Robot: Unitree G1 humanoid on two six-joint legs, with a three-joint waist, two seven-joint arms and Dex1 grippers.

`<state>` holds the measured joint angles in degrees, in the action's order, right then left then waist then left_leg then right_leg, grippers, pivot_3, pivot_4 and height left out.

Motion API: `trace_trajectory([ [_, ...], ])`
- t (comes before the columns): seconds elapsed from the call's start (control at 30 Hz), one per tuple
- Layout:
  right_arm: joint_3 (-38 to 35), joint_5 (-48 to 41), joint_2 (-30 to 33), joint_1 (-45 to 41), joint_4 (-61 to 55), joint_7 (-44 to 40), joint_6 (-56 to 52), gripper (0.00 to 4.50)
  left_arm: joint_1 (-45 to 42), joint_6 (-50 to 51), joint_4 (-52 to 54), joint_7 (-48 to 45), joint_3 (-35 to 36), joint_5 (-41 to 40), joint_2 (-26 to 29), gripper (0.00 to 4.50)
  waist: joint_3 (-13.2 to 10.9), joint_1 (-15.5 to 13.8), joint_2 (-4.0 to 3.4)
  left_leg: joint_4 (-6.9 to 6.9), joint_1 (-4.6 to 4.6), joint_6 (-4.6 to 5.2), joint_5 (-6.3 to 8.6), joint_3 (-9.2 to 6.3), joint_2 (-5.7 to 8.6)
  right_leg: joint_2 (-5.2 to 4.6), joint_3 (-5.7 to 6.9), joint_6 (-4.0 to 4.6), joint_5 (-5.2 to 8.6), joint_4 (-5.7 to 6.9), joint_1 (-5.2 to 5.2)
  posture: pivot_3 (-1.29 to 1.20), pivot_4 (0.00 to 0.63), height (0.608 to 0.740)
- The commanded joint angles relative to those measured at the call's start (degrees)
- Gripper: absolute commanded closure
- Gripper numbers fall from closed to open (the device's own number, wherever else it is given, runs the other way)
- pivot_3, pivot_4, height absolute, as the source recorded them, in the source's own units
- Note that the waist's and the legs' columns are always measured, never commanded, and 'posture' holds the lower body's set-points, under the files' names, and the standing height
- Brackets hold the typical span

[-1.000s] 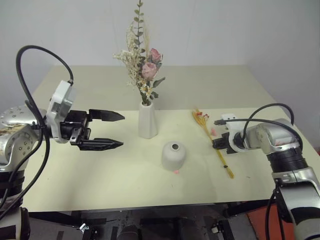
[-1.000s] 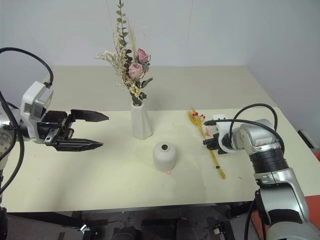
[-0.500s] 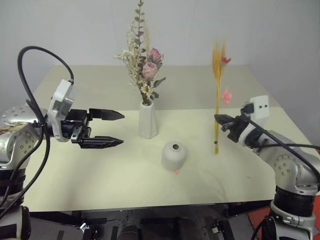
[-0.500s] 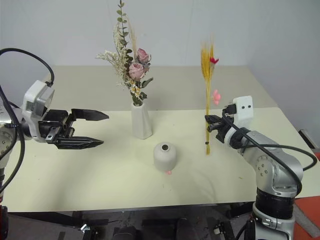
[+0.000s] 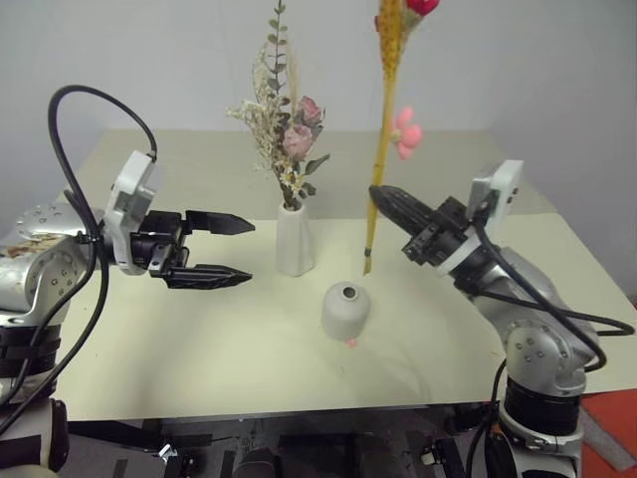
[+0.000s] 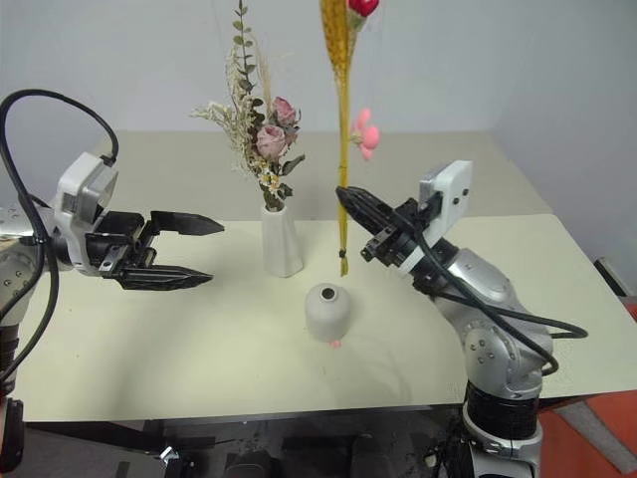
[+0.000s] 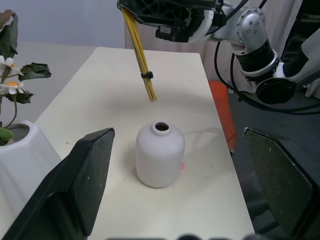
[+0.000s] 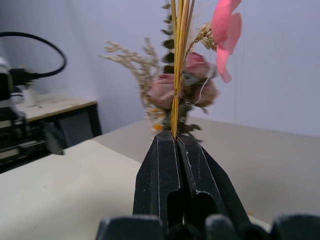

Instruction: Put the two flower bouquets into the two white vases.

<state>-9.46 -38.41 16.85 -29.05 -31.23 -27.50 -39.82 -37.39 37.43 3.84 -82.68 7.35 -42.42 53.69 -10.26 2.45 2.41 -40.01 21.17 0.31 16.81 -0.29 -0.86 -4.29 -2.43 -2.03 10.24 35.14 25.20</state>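
We see our right claw (image 6: 343, 194) clenched on the slim bouquet (image 6: 341, 119), stalks upright, cut ends hanging just below its tips and above, slightly behind, the squat vase (image 6: 327, 310). That vase's mouth is small: a tilted descent could, we judge, snag the stalks on the rim or tip it. A pink scrap (image 6: 334, 344) lies at its base. Our left claw (image 6: 204, 249) hangs released, well apart. Beyond, the tall vase (image 6: 281, 239) already holds the bushy bouquet (image 6: 257, 129).
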Motion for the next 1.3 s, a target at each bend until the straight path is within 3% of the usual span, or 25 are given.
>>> trace_trajectory([
  [0.03, 2.0, 0.1, -0.8, -0.4, -1.3, 0.0, 3.6, 4.47, -1.3, -0.4, 0.9, -0.1, 0.3, -0.3, 0.0, 0.0, 0.0, 0.0, 0.0, 0.0, 0.0, 0.0, 0.0, 0.0, 0.0, 0.0, 0.0, 0.0, 0.0, 0.01, 0.0, 0.0, 0.15, 0.74],
  [0.43, 6.2, 0.5, -0.9, 2.4, -0.6, -0.3, 6.3, 4.47, -1.4, 1.1, 1.3, -1.6, 0.7, -1.5, 1.4, 0.0, 0.0, 0.0, -0.01, 0.01, 0.0, 0.0, 0.0, 0.0, 0.0, 0.01, 0.01, 0.0, 0.0, 0.01, 0.01, 0.0, 0.15, 0.74],
  [1.3, 7.8, 3.4, -0.7, 6.6, 2.9, -1.2, 9.7, 4.47, -2.3, 1.6, 0.5, -3.3, 1.7, -2.4, 2.1, 0.0, 0.0, 0.0, -0.01, 0.0, 0.0, 0.0, 0.0, -0.01, 0.0, 0.01, 0.01, 0.01, 0.01, 0.01, 0.01, 0.0, 0.15, 0.74],
])
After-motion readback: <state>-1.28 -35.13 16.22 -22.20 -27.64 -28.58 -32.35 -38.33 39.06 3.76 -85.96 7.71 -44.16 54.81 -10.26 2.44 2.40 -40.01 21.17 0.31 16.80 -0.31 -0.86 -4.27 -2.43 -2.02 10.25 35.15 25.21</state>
